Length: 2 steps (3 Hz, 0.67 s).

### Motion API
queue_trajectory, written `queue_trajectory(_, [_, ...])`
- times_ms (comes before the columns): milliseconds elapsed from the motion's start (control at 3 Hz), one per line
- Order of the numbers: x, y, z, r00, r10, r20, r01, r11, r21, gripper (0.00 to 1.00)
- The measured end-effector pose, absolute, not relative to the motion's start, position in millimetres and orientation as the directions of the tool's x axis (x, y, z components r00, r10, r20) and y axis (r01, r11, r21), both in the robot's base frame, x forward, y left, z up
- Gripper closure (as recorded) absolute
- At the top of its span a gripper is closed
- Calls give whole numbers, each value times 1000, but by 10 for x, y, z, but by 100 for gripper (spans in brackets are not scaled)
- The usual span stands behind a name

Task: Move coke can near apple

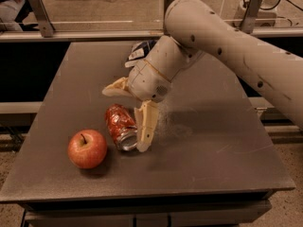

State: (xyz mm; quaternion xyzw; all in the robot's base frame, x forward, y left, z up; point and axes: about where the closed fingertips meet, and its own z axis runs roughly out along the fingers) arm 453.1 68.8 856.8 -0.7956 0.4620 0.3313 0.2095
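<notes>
The coke can [120, 126], red and dented with its silver end toward the front, lies on its side on the dark table [222, 141]. The red apple [87, 148] with a dark stem sits just left of the can, a small gap between them. My gripper [124, 119] hangs over the can with its fingers spread wide. One finger [145, 126] stands against the can's right side. The other finger [115, 87] is raised behind the can's far end, apart from it.
A dark blue and white snack bag [140, 49] lies at the back of the table, partly hidden by my arm [227, 46]. A metal rail [85, 34] runs behind the table. The table's front edge is close to the apple.
</notes>
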Motion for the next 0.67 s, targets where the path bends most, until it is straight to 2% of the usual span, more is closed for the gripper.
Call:
queue_trajectory(333, [4625,324,8784,329,-621,-711,-909,-412,-60,0])
queue_trajectory(667, [4691,-310,9137,278,-667,-691,-952,-286,-106,0])
